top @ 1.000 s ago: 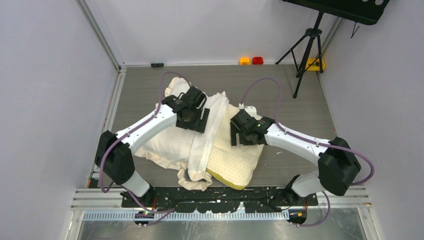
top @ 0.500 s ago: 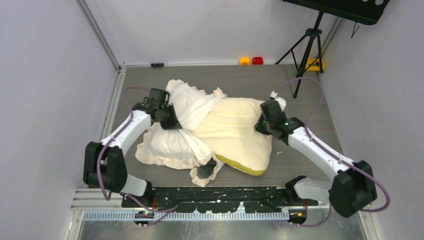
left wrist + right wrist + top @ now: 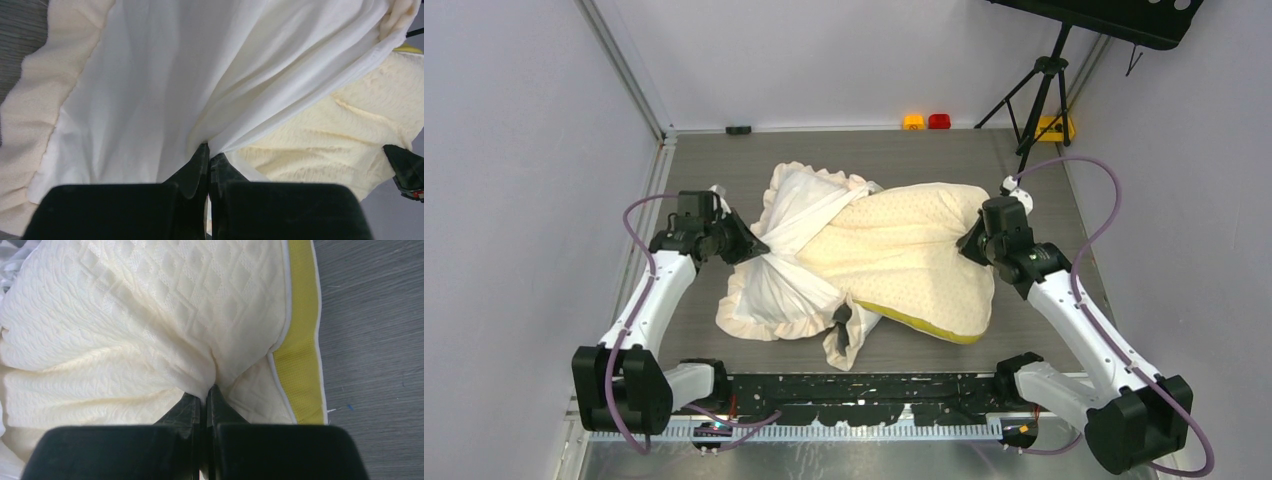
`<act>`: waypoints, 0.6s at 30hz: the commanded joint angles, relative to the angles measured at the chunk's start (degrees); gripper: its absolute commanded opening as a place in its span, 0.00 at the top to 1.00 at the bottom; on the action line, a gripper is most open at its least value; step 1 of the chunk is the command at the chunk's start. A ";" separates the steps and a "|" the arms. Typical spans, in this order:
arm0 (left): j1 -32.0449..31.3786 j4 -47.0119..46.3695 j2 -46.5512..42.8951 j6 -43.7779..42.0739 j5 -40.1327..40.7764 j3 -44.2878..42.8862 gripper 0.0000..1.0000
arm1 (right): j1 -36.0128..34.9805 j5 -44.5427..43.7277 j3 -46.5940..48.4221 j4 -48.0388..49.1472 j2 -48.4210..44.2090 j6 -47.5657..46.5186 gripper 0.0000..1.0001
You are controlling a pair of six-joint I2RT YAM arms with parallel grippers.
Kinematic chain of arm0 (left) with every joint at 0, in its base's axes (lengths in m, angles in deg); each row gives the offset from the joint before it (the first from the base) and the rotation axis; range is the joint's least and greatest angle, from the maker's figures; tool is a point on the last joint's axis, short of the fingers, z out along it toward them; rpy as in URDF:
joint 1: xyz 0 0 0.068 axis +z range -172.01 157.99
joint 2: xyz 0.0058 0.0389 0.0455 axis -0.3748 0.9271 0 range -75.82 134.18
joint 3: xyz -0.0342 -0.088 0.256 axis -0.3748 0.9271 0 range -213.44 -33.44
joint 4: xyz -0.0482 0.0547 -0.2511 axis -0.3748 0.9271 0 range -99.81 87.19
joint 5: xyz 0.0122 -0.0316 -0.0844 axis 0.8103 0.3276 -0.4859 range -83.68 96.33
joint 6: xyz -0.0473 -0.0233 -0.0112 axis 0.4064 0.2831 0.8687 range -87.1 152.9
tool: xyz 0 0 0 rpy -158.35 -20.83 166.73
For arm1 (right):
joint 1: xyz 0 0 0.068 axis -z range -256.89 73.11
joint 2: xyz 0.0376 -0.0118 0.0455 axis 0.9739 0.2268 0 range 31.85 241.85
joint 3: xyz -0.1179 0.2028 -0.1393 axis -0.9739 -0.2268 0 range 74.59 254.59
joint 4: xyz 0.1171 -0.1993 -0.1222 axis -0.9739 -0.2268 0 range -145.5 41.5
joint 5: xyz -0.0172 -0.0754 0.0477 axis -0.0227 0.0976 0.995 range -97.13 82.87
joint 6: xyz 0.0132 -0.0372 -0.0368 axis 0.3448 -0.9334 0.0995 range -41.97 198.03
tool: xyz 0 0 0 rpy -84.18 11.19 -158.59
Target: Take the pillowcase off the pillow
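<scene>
from above, my left gripper [image 3: 744, 243] pinches the pillowcase [image 3: 784, 290] and my right gripper [image 3: 972, 243] pinches the pillow [image 3: 904, 260], which lies lengthwise between them; each wrist view shows closed jaws biting cloth straight ahead.

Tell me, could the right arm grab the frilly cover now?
Probably not: the right pincer is shut on the pillow at its right edge, with the whole pillow between it and the cover.

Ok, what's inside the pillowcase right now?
One end of the pillow goes into the pillowcase; the rest lies exposed. How far in it reaches is hidden by the fabric.
</scene>
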 commanded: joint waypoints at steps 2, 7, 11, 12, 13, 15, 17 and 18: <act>1.23 4.04 -2.56 -6.12 3.73 -5.92 0.82 | 2.65 1.16 4.82 2.00 2.16 -3.33 0.99; -1.48 8.21 -5.42 -6.73 4.24 -6.92 0.34 | 2.61 12.31 7.02 2.15 5.33 -5.38 0.35; -3.17 10.40 -9.82 -4.85 3.73 -5.15 0.15 | 2.53 14.01 9.21 0.18 6.04 -5.18 0.14; -3.48 10.97 -11.06 -4.33 3.79 -4.70 0.11 | 2.47 14.02 10.22 -0.96 6.20 -5.25 0.13; -3.65 11.88 -12.17 -4.01 3.85 -4.29 0.09 | 2.20 13.49 11.23 -2.23 6.49 -5.34 0.12; -3.77 13.38 -14.55 -2.98 3.79 -3.44 0.07 | 1.27 11.22 13.09 -5.12 6.71 -5.25 0.12; -3.83 14.75 -16.59 -1.90 3.35 -2.32 0.05 | -0.24 6.06 14.18 -8.13 6.73 -3.75 0.11; -3.77 15.52 -17.44 -1.17 3.20 -1.45 0.04 | -1.01 3.94 14.41 -9.48 6.73 -2.45 0.11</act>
